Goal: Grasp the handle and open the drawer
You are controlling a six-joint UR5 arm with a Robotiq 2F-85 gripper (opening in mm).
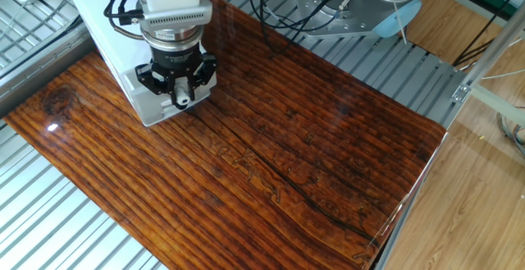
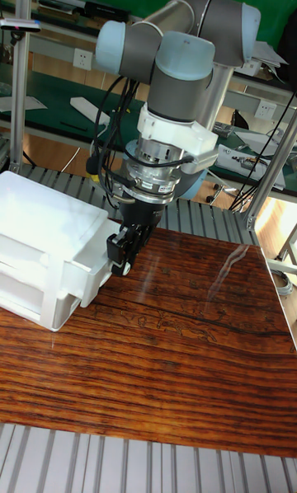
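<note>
A white cabinet (image 1: 98,16) (image 2: 41,221) stands at the table's far left. The drawer (image 1: 156,110) (image 2: 89,272) is its upper front part and faces my arm. Its front juts a little past the cabinet body. My gripper (image 1: 181,98) (image 2: 122,262) points down right in front of the drawer. Between its black fingers (image 1: 199,77) the fixed view shows the handle (image 1: 181,102), a small white stub with a dark tip. The jaws stand on either side of the handle, nearly closed. In the tall fixed view the fingers hide the handle.
The wooden tabletop (image 1: 287,155) stretches right and forward of the cabinet. Black cables (image 1: 267,7) and the arm's base (image 1: 369,11) sit at the back on the ribbed metal surface. The tabletop's right edge (image 1: 410,196) borders a wooden floor.
</note>
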